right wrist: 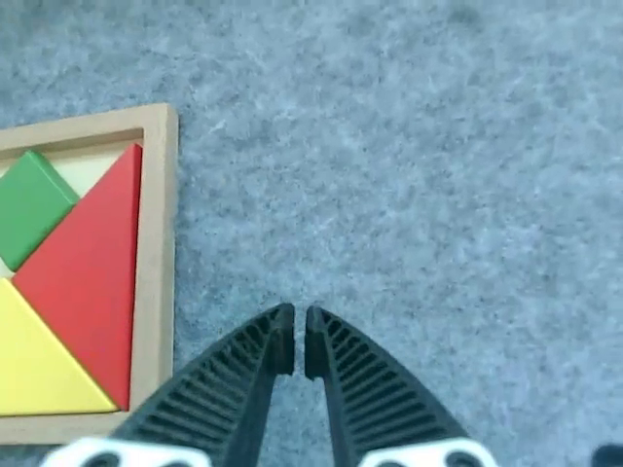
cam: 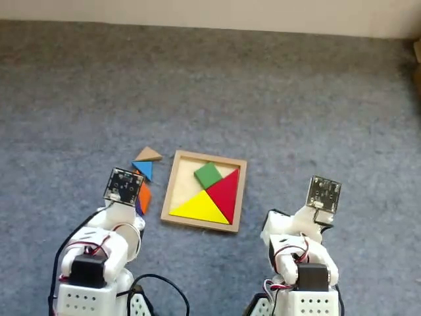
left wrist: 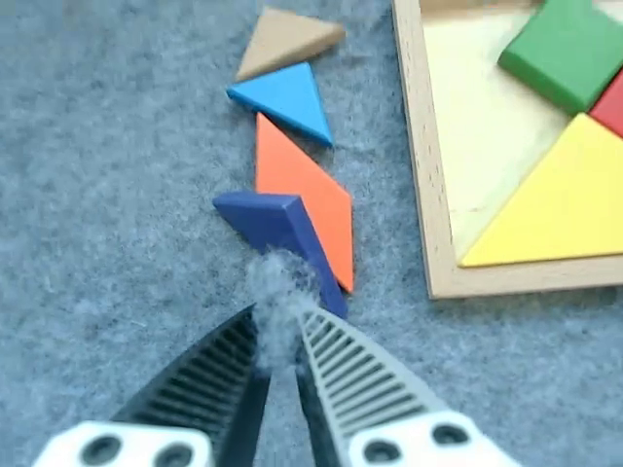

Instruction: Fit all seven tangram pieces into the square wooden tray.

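Both arms are white printed plastic with black servo blocks [cam: 89,270] and thin red, black and white wires [cam: 289,253]. The left arm [cam: 99,253], left of the wooden tray [cam: 169,187], trails a black cable [cam: 164,283]. The right arm [cam: 299,257] stands to the tray's right. Each wrist bears a black square board [cam: 123,185]. The left gripper [left wrist: 279,326] pairs a black ribbed finger [left wrist: 209,375] with a grey one; the right gripper [right wrist: 299,341] has two black ones.

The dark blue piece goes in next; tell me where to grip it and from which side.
Likely from above with the nearby left pincer. Grip the dark blue piece across its outer corner, on the carpet side: those edges are free, while its other edge lies against the orange piece, leaving a finger no room.
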Tool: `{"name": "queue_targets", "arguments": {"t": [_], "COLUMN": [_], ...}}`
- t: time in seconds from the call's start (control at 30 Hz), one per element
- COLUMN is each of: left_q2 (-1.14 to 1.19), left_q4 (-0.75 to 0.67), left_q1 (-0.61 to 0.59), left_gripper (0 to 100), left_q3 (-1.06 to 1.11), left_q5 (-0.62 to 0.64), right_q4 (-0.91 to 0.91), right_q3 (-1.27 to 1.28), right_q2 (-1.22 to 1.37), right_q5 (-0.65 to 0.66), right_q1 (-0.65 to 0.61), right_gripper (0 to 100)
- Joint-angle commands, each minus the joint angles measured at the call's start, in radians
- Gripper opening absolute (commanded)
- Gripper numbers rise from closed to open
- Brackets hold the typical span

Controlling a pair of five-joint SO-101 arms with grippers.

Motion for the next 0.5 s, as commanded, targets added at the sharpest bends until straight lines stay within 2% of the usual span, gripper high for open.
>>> {"name": "queue_targets", "arguments": {"t": [0.0,0.13,0.47], "left_q2": [-0.039,-0.039,-0.036], "left_q4": [-0.028,-0.032,-0.046], "left_q1": [-0.021,-0.016,-0.022], "left_gripper": [1,1,1], "left_q3": [-0.131,-0.162,-0.163], "left_q5": [-0.031,-0.170,-0.146], "right_q4": [0.001,-0.071,-0.038], "right_q3": [0.142,0.142,0.142], "right_q2": [-0.013,-0.013,-0.013], "right_q5": [-0.012,-0.012,-0.012], "right_q1": [0.013,0.013,0.013], "right_gripper": [3.1,3.1,3.1]}}
